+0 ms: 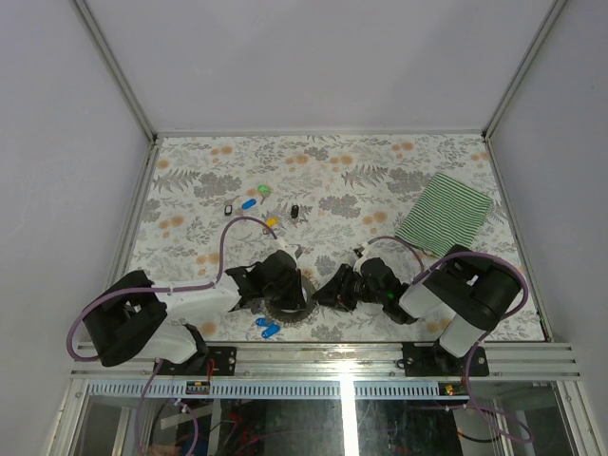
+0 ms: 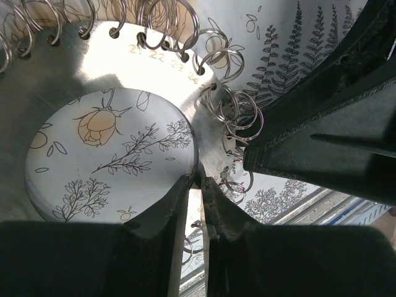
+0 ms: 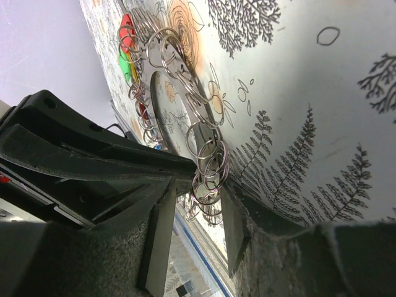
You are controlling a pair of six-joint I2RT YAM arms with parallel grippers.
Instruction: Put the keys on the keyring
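The keyring (image 1: pixel 291 314) lies near the table's front edge, a flat grey metal disc (image 2: pixel 93 68) with a wide open centre and many small split rings (image 2: pixel 232 117) round its rim. My left gripper (image 2: pixel 199 180) is shut on its inner edge. My right gripper (image 3: pixel 198 192) stands to its right, open, with a cluster of split rings (image 3: pixel 207 158) between the fingers. A red-headed key (image 3: pixel 127 30) and a green one (image 3: pixel 123 62) hang on the far rim. Loose keys lie further back: green (image 1: pixel 263 192), blue (image 1: pixel 249 203), yellow (image 1: pixel 271 223), black (image 1: pixel 294 211).
Blue keys (image 1: pixel 267 328) lie just in front of the keyring by the front rail. A green striped cloth (image 1: pixel 445 213) lies at the right rear. My right gripper's dark body (image 2: pixel 322 124) crowds the keyring's right side. Metal frame rails border the floral table.
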